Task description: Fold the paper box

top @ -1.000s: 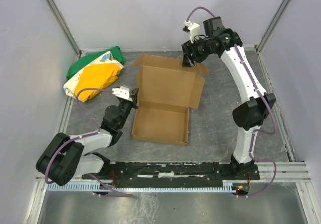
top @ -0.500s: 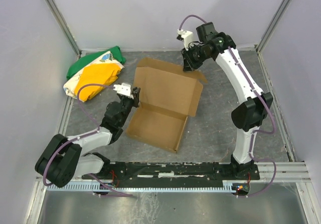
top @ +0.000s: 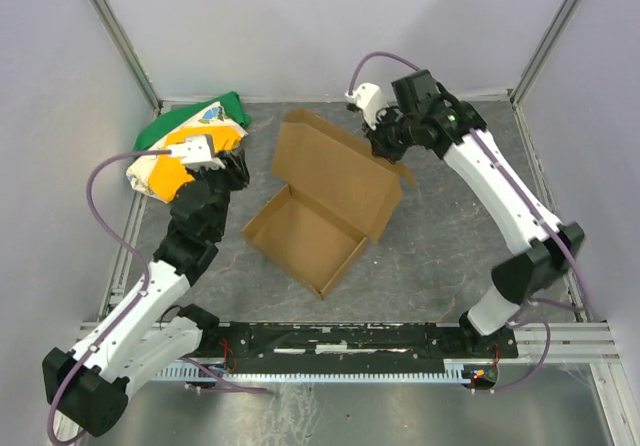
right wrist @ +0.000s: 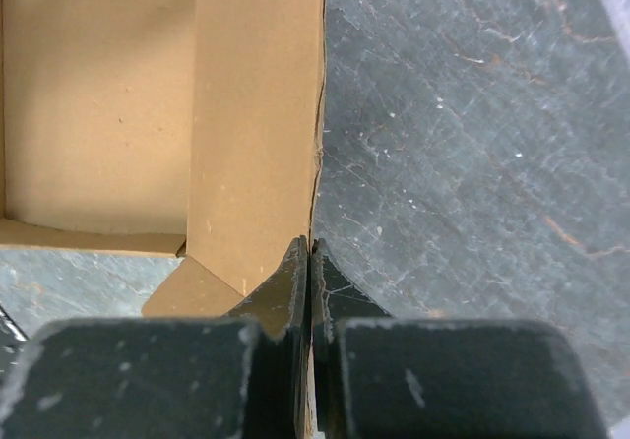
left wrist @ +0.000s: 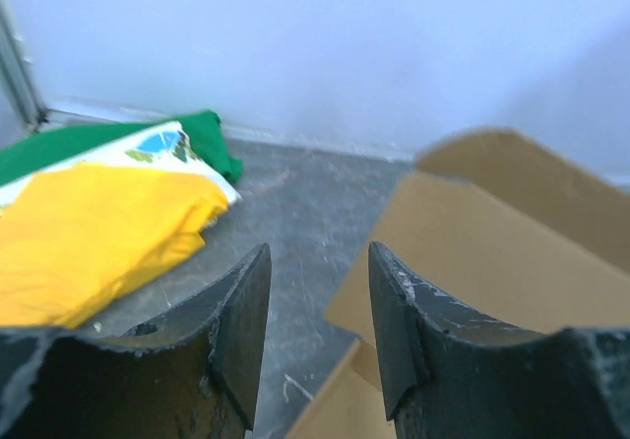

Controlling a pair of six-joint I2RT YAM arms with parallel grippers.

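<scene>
From above, the paper box (top: 320, 211) lies skewed near the middle of the desk (top: 440, 236). Its shallow tray (top: 300, 238) points at the near edge and its lid (top: 340, 171) stands up on the far side. Your right claw (top: 385, 144) sits at the lid's far right corner, touching the cardboard. Your left claw (top: 228, 171) hangs over the left side, just beside the cloth bundle (top: 185, 146) and clear of the box.

The step looks like bringing the lid over the tray. Swing the held corner in an arc about the crease rather than dragging it flat, or the light box will slide and twist further. Bring the left claw down onto the tray's left wall to pin it first.

Through the left wrist, the left claw (left wrist: 317, 262) is spread, with nothing between its fingers. The box (left wrist: 492, 232) rises ahead and to the right, and the cloth bundle (left wrist: 108, 232) lies to the left.

Through the right wrist, the right claw (right wrist: 310, 252) is pressed together on the lid's thin edge, which runs straight into the seam between the fingers. The box (right wrist: 251, 114) spreads to the left of that edge, and bare desk (right wrist: 463, 144) lies to the right. That pinch is shallow, so move slowly or it may slip off.
</scene>
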